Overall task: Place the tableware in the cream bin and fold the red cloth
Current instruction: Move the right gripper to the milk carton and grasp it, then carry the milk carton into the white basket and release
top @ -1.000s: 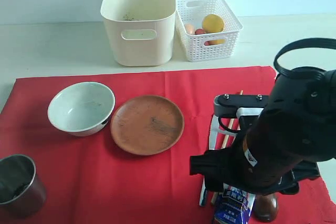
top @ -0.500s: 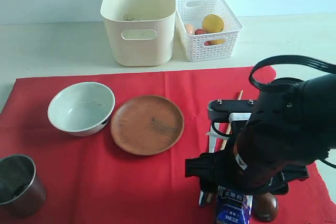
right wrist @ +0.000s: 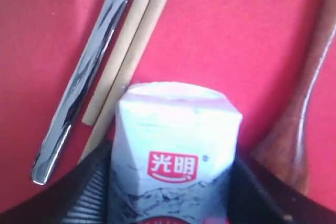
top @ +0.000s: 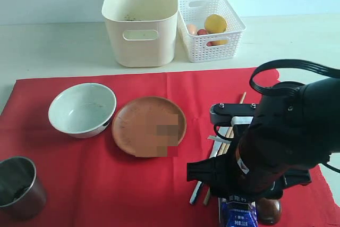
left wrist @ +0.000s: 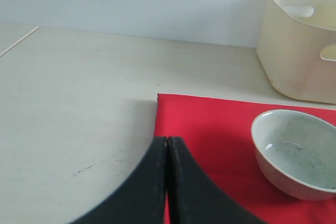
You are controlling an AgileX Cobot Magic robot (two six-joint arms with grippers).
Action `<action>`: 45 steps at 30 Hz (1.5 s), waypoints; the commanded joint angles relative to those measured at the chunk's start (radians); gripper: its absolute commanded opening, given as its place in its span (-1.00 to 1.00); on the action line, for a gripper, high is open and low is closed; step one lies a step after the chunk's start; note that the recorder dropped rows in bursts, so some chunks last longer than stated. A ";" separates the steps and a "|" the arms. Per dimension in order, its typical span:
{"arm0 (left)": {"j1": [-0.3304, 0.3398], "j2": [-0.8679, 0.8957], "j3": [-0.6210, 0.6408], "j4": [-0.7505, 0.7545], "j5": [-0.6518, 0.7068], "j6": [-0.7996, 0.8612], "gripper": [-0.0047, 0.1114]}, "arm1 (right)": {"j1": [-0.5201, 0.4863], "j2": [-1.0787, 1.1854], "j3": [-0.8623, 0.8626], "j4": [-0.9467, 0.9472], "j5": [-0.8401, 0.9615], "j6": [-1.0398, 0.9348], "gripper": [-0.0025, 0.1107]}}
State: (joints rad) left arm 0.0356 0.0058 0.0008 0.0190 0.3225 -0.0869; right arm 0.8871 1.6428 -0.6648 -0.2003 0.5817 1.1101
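Observation:
On the red cloth (top: 106, 184) sit a pale bowl (top: 82, 109), a brown plate (top: 149, 126) and, at the near left, a steel cup (top: 18, 187). A knife (right wrist: 86, 77), chopsticks (right wrist: 131, 51) and a dark wooden spoon (right wrist: 299, 114) lie at the near right, round a blue-white packet (right wrist: 176, 129). My right gripper (right wrist: 173, 156) presses both sides of that packet. In the exterior view the right arm hides most of the grip. The cream bin (top: 141, 19) stands behind the cloth. My left gripper (left wrist: 167, 140) is shut and holds nothing, pointing from a distance toward the cloth's corner near the bowl (left wrist: 296, 158).
A white lattice basket (top: 210, 25) holding a lemon (top: 215, 23) and other foods stands right of the cream bin. The pale table (top: 53, 51) runs bare between cloth and bins. The black right arm (top: 281, 142) covers the cloth's near right.
The right arm has come down and nearer over the packet, and its jaws have narrowed onto it. The knife's near end has swung left. The left side is unchanged.

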 commanded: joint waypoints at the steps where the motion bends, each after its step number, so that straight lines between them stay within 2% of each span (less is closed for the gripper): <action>1: 0.001 -0.006 -0.001 -0.005 -0.006 0.004 -0.90 | 0.002 -0.023 0.000 0.011 -0.001 0.001 -0.85; 3: 0.001 -0.006 -0.001 -0.005 -0.006 0.004 -0.90 | 0.002 -0.055 -0.002 0.011 0.020 0.001 -0.96; 9: 0.001 -0.006 -0.001 -0.005 -0.006 0.004 -0.90 | 0.002 -0.185 -0.002 -0.078 0.044 0.005 -0.96; 13: 0.001 -0.006 -0.001 -0.005 -0.006 0.004 -0.90 | 0.002 -0.286 -0.029 -0.306 0.087 0.136 -0.96; 17: 0.001 -0.006 -0.001 -0.005 -0.006 0.004 -0.90 | -0.006 -0.314 -0.109 -0.506 0.131 0.148 -0.96; 23: 0.001 -0.006 -0.001 -0.005 -0.006 0.004 -0.90 | -0.112 -0.296 -0.193 -0.571 0.064 0.148 -0.96; 31: 0.001 -0.006 -0.001 -0.005 -0.006 0.004 -0.90 | -0.288 -0.200 -0.283 -0.589 -0.150 0.112 -0.96; 35: 0.001 -0.006 -0.001 -0.005 -0.006 0.004 -0.90 | -0.361 -0.108 -0.350 -0.589 -0.231 0.083 -0.96; 45: 0.001 -0.006 -0.001 -0.005 -0.006 0.004 -0.90 | -0.487 0.184 -0.582 -0.589 -0.304 -0.010 -0.96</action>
State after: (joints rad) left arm 0.0356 0.0058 0.0008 0.0190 0.3225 -0.0869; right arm 0.4289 1.7581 -1.1785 -0.7728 0.3173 1.1165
